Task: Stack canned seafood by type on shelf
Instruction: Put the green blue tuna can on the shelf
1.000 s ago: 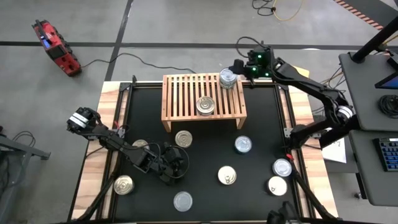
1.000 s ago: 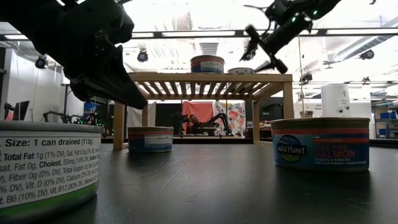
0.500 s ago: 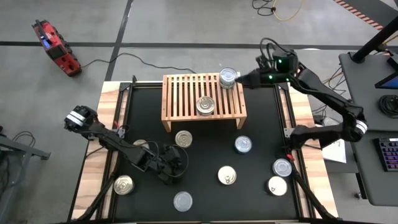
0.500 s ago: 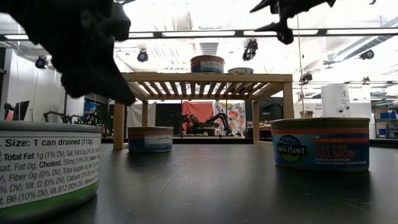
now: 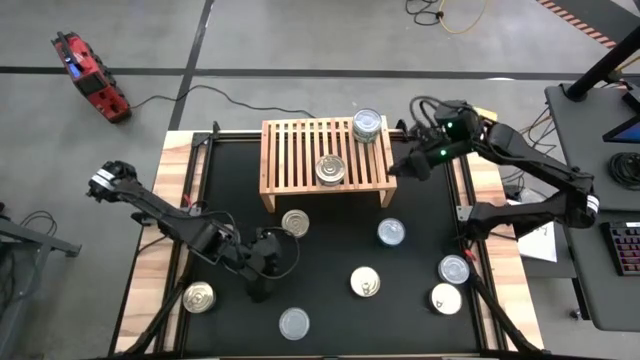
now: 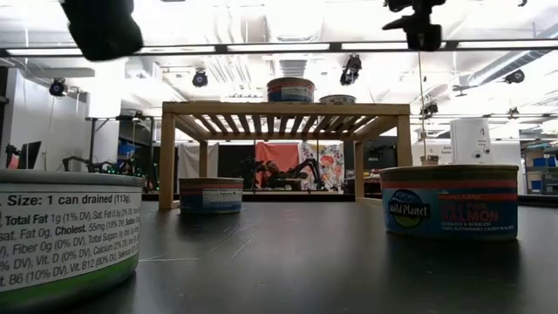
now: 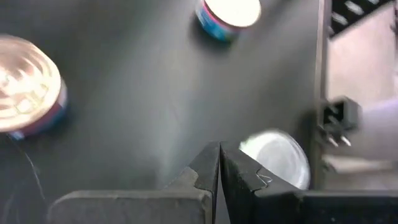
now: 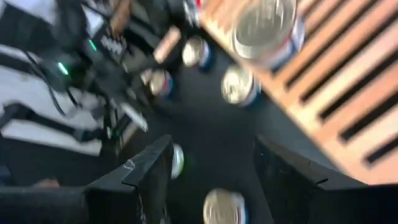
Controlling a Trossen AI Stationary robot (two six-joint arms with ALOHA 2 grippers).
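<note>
Left gripper (image 5: 262, 262): jaws pressed together, empty, raised well above the loose tins on the mat (image 5: 330, 315). Sweep it sideways and at this height you pass over the tins.

Shelf (image 5: 290, 150): two tins on the slats, one mid-front (image 5: 331, 170), one at the back right corner (image 5: 367, 125), not stacked.

Right gripper (image 5: 398, 167): fingers apart, empty, just off the shelf's right end. Swing in low and you clip the shelf's side or nudge the corner tin off the edge. The other loose tins, like the bluish one (image 5: 391, 232), lie well apart.
</note>
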